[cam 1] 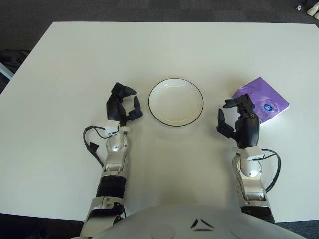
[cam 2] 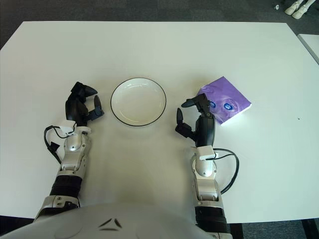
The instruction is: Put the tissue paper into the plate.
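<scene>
The right robot hand (cam 1: 238, 122) shows over the white worktop (cam 1: 159, 55) with its fingers spread and loosely bent, holding nothing. Its uppermost fingertips overlap the near left edge of the purple tissue packet (cam 1: 262, 102) in both views, but whether they touch it cannot be told; that part of the packet is hidden behind the hand. The rest of the packet lies flat on the worktop, turned cornerwise, with a small round blue-and-white mark on its top face whose print is too small to read. A black cable (cam 1: 271, 169) loops out from the right wrist.

The left robot hand (cam 1: 122, 105) shows just to the left of the plate (cam 1: 175, 102), apart from it, its fingers likewise open and curved with nothing between them. A black cable (cam 1: 92, 142) curls beside its wrist too.

The plate, white with a thin dark rim, sits between the two hands and holds nothing; the tissue packet lies well to its right, outside it.

Both forearms are cut off at the bottom by the robot's grey torso (cam 1: 199, 221). Pale objects (cam 2: 295, 7) show partly at the top right corner, beyond the worktop, too cropped to identify.
</scene>
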Controlling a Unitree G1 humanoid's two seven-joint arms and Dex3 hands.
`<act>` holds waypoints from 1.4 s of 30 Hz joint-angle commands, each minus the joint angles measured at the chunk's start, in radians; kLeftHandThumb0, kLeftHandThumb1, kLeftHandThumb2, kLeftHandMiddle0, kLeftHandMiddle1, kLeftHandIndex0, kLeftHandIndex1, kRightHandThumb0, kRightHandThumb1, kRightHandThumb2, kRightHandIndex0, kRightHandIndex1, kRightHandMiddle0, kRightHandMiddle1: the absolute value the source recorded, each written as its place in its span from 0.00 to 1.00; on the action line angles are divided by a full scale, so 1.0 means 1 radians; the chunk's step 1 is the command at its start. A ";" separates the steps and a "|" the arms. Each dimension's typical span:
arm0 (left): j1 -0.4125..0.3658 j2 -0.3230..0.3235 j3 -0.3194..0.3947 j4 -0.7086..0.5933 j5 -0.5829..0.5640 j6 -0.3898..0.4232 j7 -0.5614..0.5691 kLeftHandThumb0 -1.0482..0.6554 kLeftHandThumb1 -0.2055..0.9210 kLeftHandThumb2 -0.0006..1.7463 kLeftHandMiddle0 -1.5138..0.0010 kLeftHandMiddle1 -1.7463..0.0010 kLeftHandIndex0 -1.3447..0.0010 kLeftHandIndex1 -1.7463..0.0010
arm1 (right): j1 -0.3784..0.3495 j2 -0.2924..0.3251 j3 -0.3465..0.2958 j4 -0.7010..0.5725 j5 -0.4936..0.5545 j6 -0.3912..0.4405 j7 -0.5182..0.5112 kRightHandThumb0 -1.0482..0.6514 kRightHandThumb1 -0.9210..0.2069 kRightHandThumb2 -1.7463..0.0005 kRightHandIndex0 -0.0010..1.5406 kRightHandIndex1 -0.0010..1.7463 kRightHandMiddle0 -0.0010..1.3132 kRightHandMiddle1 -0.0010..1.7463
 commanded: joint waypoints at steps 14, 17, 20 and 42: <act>0.087 0.005 0.003 0.112 0.018 0.031 0.011 0.35 0.52 0.72 0.37 0.00 0.58 0.00 | -0.222 -0.207 -0.150 0.345 0.079 -0.428 0.003 0.23 0.04 0.51 0.01 0.59 0.02 0.78; 0.087 0.004 0.002 0.110 0.018 0.032 0.009 0.35 0.52 0.72 0.38 0.00 0.58 0.00 | -0.188 -0.100 -0.262 0.226 -0.248 -0.243 -0.231 0.16 0.02 0.51 0.00 0.48 0.01 0.65; 0.086 0.005 0.000 0.112 0.022 0.026 0.008 0.34 0.51 0.72 0.38 0.00 0.58 0.00 | -0.163 -0.044 -0.295 0.143 -0.452 -0.095 -0.398 0.04 0.00 0.46 0.00 0.25 0.00 0.36; 0.087 0.003 -0.006 0.108 0.023 0.032 0.006 0.34 0.52 0.72 0.37 0.00 0.58 0.00 | -0.135 -0.116 -0.181 0.115 -0.515 0.038 -0.582 0.00 0.00 0.45 0.00 0.16 0.00 0.24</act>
